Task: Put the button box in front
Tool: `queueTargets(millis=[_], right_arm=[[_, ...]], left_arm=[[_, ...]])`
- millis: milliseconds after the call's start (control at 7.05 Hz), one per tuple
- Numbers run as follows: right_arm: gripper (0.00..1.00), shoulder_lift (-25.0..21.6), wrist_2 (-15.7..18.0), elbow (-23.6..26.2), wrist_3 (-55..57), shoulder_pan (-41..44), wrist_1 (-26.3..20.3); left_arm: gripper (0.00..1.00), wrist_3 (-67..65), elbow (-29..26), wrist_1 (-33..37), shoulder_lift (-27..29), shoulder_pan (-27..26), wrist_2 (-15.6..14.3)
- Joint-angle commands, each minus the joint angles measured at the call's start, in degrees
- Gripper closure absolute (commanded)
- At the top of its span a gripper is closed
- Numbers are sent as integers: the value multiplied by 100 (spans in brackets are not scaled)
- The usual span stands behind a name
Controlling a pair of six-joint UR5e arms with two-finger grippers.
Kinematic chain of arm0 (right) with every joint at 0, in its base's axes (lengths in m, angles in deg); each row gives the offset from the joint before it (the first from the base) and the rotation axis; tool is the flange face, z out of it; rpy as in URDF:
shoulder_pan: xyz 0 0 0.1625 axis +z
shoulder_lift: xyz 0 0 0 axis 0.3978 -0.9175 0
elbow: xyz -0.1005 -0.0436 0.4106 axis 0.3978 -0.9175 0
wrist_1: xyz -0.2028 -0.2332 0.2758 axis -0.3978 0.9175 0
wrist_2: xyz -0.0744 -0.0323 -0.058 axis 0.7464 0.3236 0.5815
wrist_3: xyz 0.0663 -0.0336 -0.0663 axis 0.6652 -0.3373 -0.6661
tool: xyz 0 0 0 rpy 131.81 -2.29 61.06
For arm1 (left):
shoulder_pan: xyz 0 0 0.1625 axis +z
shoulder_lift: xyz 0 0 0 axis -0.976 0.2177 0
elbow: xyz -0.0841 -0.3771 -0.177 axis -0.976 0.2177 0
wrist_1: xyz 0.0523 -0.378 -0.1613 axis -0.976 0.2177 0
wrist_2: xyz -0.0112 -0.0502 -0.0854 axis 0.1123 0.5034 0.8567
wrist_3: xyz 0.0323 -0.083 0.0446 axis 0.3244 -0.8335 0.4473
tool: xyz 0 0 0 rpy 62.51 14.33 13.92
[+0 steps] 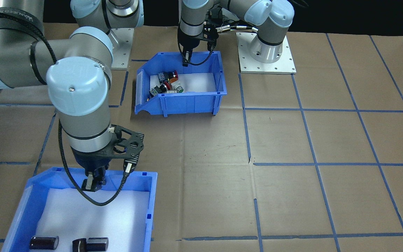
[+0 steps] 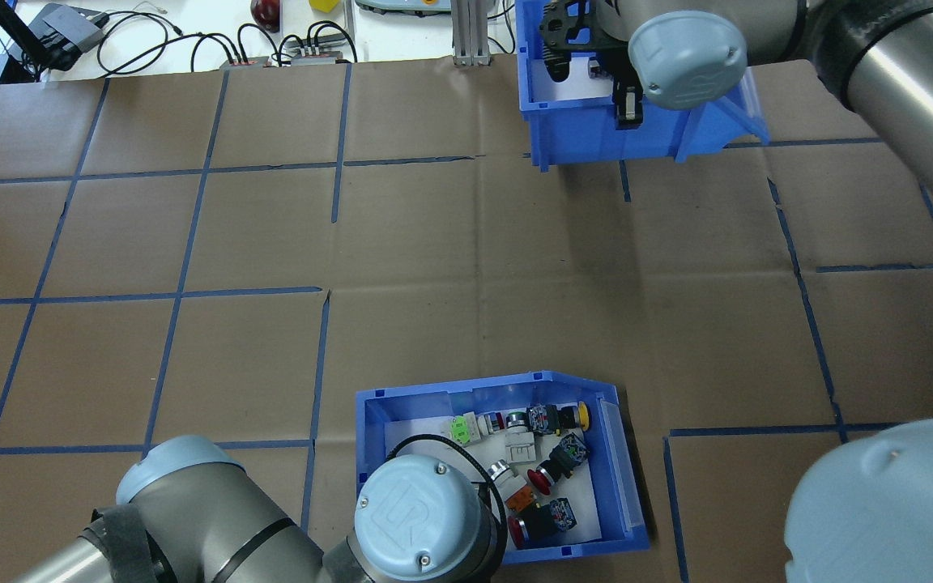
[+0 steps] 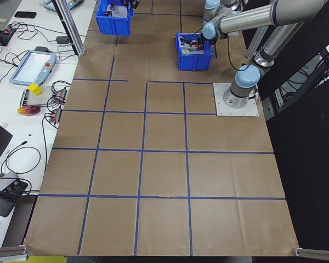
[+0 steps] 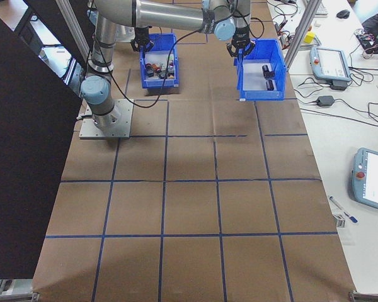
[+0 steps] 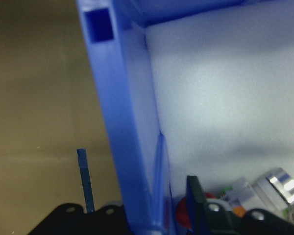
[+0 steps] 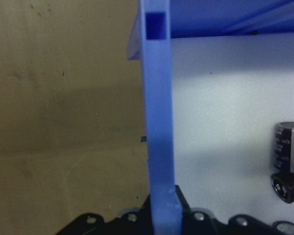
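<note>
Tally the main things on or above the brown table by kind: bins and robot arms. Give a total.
Blue bins: 2, the button box and the bin of dark cylinders.
Robot arms: 2, the left gripper at the button box wall, the right gripper at the other bin's wall.
Total: 4.

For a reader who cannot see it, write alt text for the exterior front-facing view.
A blue button box holding coloured push-button switches sits near the robot's base, with the left gripper at its back wall. In the lower left corner, the right gripper is at the rim of a second blue bin holding dark cylinders, held up above a brown table.
</note>
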Motion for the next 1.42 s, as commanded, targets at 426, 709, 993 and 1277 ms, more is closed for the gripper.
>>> queueTargets(millis=[426,709,993,1277], right_arm=[[92,-1460,-296,1619,-1386,-1129,139],[92,-1944,-384,2208,-1755,-1384,226],[93,-2296,-578,2657,-2281,-1718,262],[93,-2525,-587,2975,-2764,-1964,271]], left_arm=[[100,552,-442,138,-209,770,-31],[100,1349,-653,139,-113,1667,13],[100,1789,-1109,130,307,2048,22],[100,1854,-2343,261,1324,2058,-30]])
